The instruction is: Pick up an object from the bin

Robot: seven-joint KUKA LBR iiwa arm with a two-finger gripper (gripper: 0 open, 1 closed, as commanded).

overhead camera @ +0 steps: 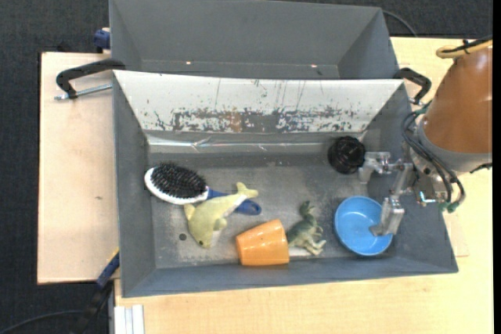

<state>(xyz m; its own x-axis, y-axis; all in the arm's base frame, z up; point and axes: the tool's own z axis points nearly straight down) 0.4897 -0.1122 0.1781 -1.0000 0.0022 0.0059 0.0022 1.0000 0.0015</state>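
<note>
My gripper hangs at the bin's right side, open, with nothing between its fingers. One fingertip reaches down onto the right rim of a blue bowl lying at the front right. The other fingertip stands just right of a black round thing near the back wall. A small green dinosaur toy lies left of the bowl.
Further left lie an orange cup on its side, a yellow plush dolphin and a white hairbrush with black bristles. The arm with its orange cover comes in over the bin's right wall.
</note>
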